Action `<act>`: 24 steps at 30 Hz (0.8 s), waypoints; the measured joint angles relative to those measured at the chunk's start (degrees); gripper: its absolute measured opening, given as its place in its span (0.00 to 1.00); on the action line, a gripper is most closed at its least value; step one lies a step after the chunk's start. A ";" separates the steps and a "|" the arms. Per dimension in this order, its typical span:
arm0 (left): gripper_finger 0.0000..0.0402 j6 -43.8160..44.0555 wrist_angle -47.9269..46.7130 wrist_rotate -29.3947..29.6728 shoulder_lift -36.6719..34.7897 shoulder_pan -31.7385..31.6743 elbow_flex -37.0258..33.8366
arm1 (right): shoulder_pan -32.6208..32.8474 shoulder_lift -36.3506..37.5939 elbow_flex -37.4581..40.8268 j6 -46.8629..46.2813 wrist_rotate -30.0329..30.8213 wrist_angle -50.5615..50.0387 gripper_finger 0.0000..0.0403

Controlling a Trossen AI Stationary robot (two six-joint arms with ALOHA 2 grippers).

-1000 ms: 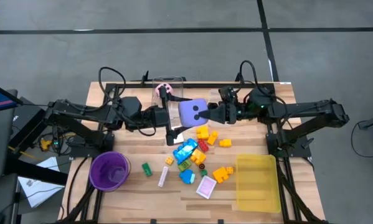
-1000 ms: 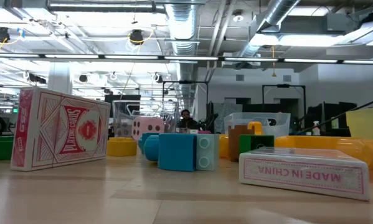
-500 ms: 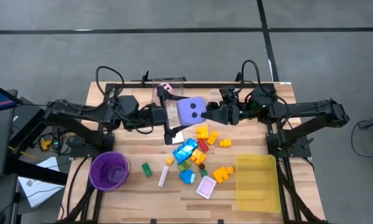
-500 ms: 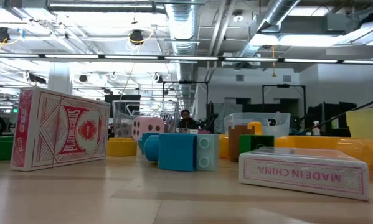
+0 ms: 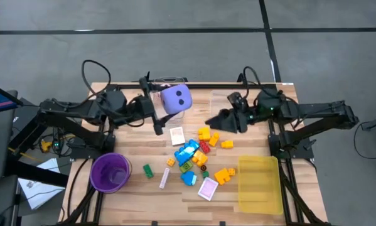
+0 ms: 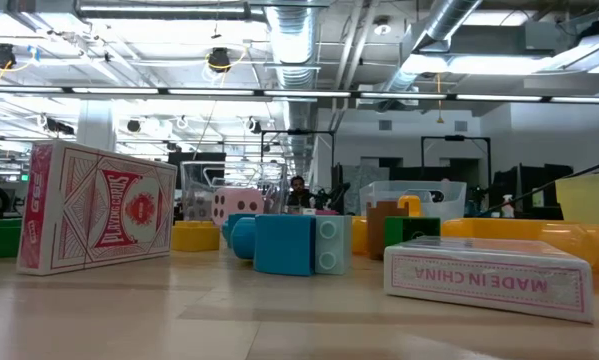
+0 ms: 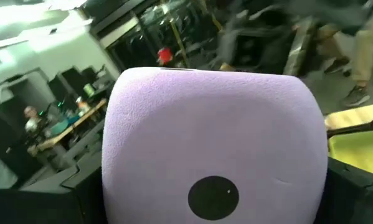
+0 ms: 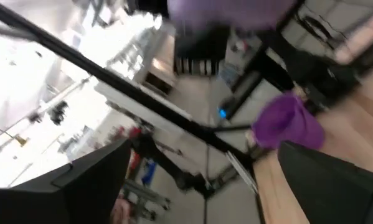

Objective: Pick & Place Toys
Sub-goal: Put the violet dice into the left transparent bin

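Purple dice (image 5: 175, 98) gripped in left gripper (image 5: 164, 107); right gripper (image 5: 211, 120) apart

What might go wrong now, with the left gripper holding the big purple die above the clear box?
The purple die looks about as wide as the clear box below it, so it may catch on the rim. The left gripper could also knock the box. The right gripper is well above the toy pile and should not brush the blocks.

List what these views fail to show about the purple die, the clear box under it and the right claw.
- Purple die: the left wrist view shows one face; the left claw hides its contact sides.
- Clear box: the high view cannot show all its contents; the die covers part of it.
- Right claw: its tips are too dark in the high view but plain in the right wrist view.
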State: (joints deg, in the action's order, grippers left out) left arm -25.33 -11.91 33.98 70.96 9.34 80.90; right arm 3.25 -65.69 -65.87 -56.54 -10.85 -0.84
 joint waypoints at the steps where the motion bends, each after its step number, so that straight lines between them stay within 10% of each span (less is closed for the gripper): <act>1: 0.89 0.59 -1.41 0.76 -0.07 0.00 0.00 | 0.20 0.18 0.00 0.33 0.04 -1.50 0.99; 24: 0.91 45.18 -21.51 1.76 1.51 -2.14 -3.02 | 0.68 1.36 0.04 2.13 0.39 -6.60 0.99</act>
State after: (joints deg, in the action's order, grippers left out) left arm 19.85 -33.43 35.75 72.47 7.20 77.88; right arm 3.93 -64.34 -65.82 -54.41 -10.46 -7.44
